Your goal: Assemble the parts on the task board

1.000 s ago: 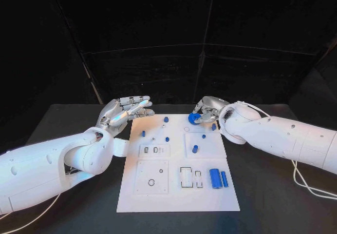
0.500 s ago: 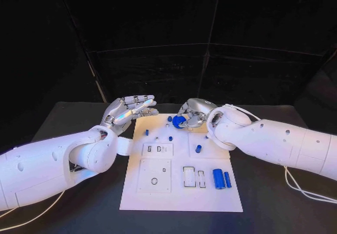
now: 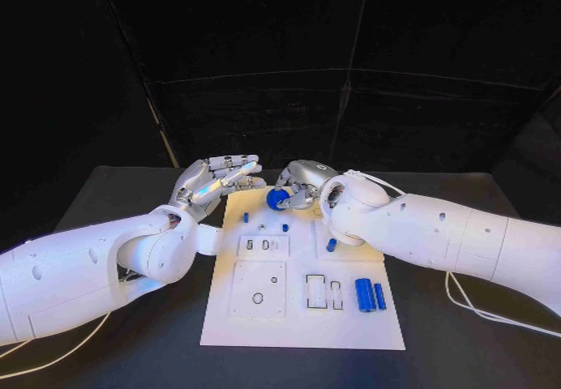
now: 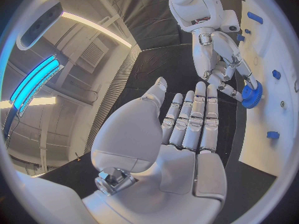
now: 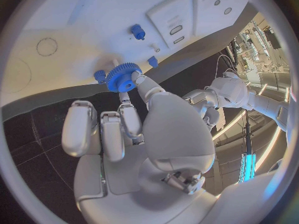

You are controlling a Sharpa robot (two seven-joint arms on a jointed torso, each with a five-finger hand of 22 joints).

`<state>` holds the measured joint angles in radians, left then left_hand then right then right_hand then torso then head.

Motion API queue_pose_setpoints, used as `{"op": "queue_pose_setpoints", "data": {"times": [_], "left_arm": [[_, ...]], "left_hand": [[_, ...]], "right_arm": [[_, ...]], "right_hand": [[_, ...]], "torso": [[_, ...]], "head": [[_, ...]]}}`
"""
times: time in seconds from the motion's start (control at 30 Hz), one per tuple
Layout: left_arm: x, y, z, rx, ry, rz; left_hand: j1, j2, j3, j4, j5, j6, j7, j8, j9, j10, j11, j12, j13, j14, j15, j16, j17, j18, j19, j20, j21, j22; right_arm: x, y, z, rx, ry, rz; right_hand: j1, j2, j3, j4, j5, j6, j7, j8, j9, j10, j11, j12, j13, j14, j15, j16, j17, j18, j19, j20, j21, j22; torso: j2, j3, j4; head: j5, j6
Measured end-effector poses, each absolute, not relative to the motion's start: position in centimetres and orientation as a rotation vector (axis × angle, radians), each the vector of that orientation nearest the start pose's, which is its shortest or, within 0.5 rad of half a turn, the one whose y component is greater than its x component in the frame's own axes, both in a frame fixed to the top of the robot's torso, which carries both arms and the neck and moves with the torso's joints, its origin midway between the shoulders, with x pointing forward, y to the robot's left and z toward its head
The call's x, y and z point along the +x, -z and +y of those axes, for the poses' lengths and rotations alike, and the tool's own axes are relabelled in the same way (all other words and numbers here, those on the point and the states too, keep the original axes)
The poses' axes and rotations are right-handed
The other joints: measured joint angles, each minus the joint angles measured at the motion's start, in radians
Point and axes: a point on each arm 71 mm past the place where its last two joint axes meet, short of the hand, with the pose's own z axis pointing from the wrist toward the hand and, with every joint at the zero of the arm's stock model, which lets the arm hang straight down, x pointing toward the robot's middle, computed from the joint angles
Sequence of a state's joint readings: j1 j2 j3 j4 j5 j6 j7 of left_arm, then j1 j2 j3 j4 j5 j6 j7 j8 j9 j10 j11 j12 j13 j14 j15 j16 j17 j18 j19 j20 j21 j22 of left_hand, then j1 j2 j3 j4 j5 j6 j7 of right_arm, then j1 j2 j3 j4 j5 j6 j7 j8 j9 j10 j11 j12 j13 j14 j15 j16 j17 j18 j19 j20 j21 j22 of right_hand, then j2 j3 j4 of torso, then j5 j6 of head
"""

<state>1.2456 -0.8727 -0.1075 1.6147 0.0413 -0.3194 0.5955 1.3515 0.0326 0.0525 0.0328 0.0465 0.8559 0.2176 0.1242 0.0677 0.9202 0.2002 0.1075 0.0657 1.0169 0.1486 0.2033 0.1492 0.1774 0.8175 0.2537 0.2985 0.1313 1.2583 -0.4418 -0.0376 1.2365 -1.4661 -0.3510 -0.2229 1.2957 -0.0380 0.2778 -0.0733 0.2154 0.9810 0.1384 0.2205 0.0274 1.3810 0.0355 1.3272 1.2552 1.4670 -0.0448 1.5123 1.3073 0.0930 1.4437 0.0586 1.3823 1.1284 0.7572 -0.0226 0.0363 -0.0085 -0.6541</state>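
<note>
While the left hand (image 3: 213,181) lies spread, the right hand (image 3: 301,183) pinches a blue gear (image 3: 278,200); no writing reads.

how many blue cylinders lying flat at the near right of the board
2: a thick blue cylinder and a thinner blue cylinder beside it, both flat on the task board; the right arm may hide others.

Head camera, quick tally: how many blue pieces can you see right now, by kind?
Gear, held in the right hand: 1
Small pegs: 3
Long cylinders: 2
Total: 6 visible; the right arm may hide more.
</note>
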Motion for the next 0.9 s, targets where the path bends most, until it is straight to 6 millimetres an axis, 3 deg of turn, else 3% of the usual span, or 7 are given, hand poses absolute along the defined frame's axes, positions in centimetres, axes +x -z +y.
{"op": "queue_pose_setpoints", "data": {"times": [0.7, 0.9], "left_arm": [[47.17, 16.13, 20.22, -1.023, 1.680, 1.272], [47.21, 16.14, 20.32, -1.028, 1.677, 1.269]], "left_hand": [[0.000, 0.000, 0.000, 0.000, 0.000, 0.000, 0.000, 0.000, 0.000, 0.000, 0.000, -0.004, 0.000, 0.000, 0.000, 0.000, 0.000, 0.000, 0.000, 0.000, 0.000, -0.001], [0.000, 0.000, -0.003, -0.003, 0.000, 0.000, 0.000, 0.000, 0.000, 0.000, 0.000, -0.004, 0.000, 0.000, 0.000, -0.004, 0.000, 0.000, 0.000, 0.000, 0.000, -0.001]], "right_arm": [[54.18, 17.43, -6.87, -0.151, -0.605, 1.623], [54.22, 17.46, -6.95, -0.149, -0.597, 1.619]], "right_hand": [[-0.019, -0.008, 0.024, 0.012, -0.001, 0.000, 0.000, -0.021, 0.000, 0.000, 0.000, -0.009, -0.006, 0.000, 0.000, 0.000, 0.001, 0.000, 0.000, 0.000, 0.000, 0.000], [-0.030, -0.020, 0.029, 0.012, -0.001, 0.000, 0.000, -0.027, 0.000, -0.004, 0.004, -0.016, -0.010, 0.000, 0.000, 0.000, 0.001, 0.000, 0.000, 0.000, 0.000, -0.003]], "torso": [[-0.001, 0.0013, -0.0029], [-0.001, 0.0019, -0.0030]], "head": [[0.000, -0.012], [-0.003, -0.014]]}}
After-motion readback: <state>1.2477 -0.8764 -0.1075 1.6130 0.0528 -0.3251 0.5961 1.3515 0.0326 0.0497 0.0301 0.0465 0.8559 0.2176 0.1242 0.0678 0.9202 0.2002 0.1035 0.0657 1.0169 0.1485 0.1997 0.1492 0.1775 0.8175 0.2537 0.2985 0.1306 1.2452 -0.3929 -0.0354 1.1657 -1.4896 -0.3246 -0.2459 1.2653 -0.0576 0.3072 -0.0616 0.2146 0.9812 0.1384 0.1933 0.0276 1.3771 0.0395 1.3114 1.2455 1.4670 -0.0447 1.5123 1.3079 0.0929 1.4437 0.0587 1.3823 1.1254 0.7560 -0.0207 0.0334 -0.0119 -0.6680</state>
